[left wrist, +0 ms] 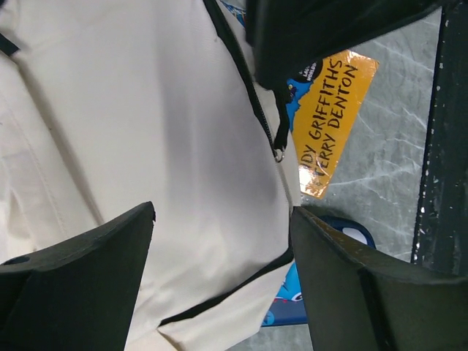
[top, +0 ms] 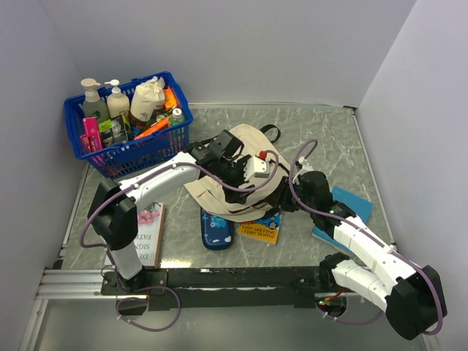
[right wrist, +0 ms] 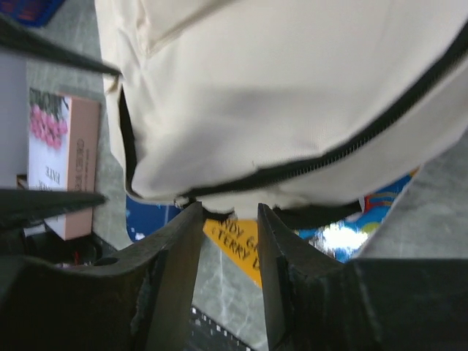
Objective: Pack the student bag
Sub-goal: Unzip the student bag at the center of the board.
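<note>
From above, the student bag [top: 252,139] lies mid-worktop [top: 329,139], partly covered by both arms. The left end effector [top: 238,167] hangs over its middle, and the right end effector [top: 281,196] sits at its near right edge. A blue basket [top: 146,150] of bottles stands at the far left. A pink-flowered book [top: 151,223], a blue pencil case [top: 217,232] and a yellow book [top: 261,232] lie by the bag's near side, and a blue book [top: 355,203] lies partly under the right arm. The surface is grey marbled, the walls pale and plain.

In the left wrist view, the fingers [left wrist: 80,285] stand spread wide, released. Cream bag fabric fills the gap beneath them, though we cannot tell whether they touch it. The yellow book shows past the zipper.

In the right wrist view, the fingers [right wrist: 175,270] stand narrowly apart with nothing clamped. Their tips reach the bag's zippered lower edge, and the yellow book shows through the gap.
</note>
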`<state>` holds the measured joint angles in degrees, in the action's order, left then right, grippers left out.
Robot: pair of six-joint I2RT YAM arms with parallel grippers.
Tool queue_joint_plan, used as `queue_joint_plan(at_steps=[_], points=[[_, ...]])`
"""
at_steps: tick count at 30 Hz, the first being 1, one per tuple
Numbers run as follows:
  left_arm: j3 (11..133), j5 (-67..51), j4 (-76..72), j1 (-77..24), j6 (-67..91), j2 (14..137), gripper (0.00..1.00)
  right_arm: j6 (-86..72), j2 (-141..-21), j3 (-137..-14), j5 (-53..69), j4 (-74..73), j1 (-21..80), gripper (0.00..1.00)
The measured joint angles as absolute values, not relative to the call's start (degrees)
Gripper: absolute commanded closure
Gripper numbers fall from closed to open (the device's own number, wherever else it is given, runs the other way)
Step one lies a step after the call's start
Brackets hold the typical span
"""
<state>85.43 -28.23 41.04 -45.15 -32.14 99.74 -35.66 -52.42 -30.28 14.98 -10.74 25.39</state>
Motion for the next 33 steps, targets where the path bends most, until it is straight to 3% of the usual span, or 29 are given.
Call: queue_joint_plan(at_steps=[6, 21, 33], points=[[84.6, -28.6, 41.4, -45.2, -31.0, 99.7, 0.22, -35.7, -55.7, -30.2, 13.0, -5.9, 26.7, 0.62], [84.8, -29.7, 41.8, -46.2, -30.2, 99.5, 0.23, -36.8, -54.2, -26.1, 8.4, -4.6, 31.7, 0.62], [86.9, -28.9, 45.7, -49.9, -31.1, 98.3, 0.24, -36.1, -59.0, -30.1, 8.8, -5.3, 32.0, 0.39]])
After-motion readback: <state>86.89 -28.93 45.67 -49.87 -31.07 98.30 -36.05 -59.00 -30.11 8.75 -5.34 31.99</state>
